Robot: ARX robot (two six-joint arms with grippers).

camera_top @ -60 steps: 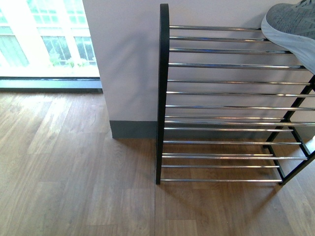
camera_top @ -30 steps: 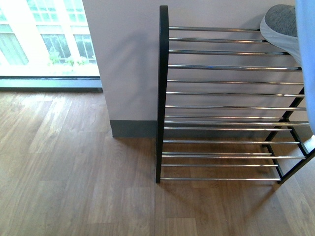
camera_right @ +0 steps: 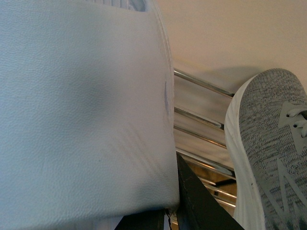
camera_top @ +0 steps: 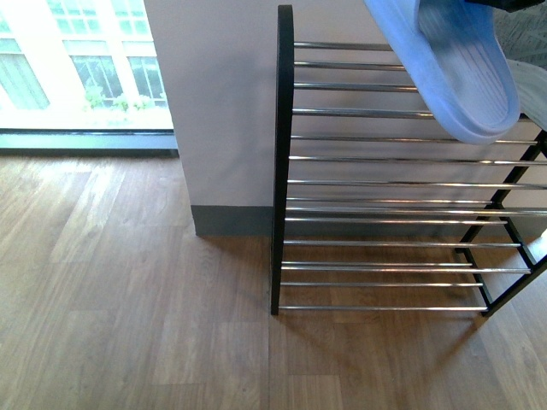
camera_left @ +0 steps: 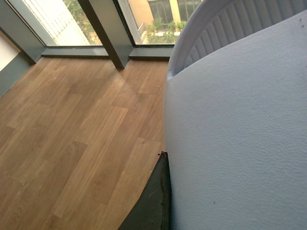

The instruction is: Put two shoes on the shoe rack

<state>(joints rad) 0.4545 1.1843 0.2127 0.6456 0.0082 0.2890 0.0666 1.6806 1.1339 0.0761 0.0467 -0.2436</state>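
Front view: window [camera_top: 77, 68] far left, wood floor [camera_top: 128, 299], then shoe rack [camera_top: 376, 184] by the wall. Pale blue slide [camera_top: 457, 68] tilted, ribbed sole to camera, over rack's top rods at right.

Left wrist view: slide fills right half. Left gripper [camera_left: 160, 191] shows just one dark finger flat against it, can't tell if clamped. Floor and window behind.

Right wrist view: right gripper [camera_right: 184, 191] two fingers at slide's lower edge, grip unclear. Only this view properly gets grey knit sneaker [camera_right: 273, 143], over rack's rods just beside slide.

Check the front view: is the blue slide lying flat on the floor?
No, the blue slide hangs above the floor, before the shoe rack's upper rods.
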